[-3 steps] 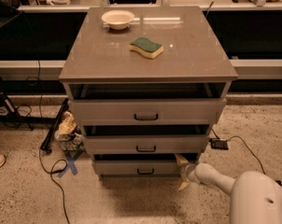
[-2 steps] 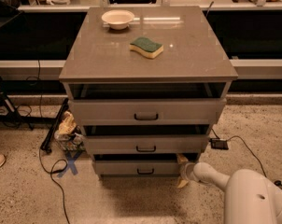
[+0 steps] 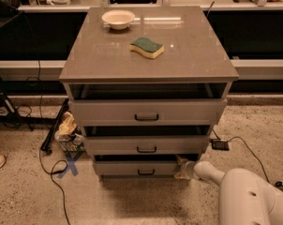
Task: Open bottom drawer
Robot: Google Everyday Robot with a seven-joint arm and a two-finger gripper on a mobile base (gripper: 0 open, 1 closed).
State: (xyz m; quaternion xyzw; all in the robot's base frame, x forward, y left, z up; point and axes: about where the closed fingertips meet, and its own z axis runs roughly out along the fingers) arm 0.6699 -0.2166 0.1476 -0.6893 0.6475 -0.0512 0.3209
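The gripper (image 3: 182,168) sits low at the right end of the bottom drawer (image 3: 122,168), against its front edge, much as a second ago; it is half open and closing. The white arm (image 3: 254,196) has edged slightly left. The drawer front, lowest under the tabletop (image 3: 193,55), has not shifted.

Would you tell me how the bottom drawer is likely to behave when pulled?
The bottom drawer has a flat, rigid-looking front, so it should probably slide out stiffly as one piece. The gripper sits at its right end, away from the centred handle, so a pull there may skew or bind it.
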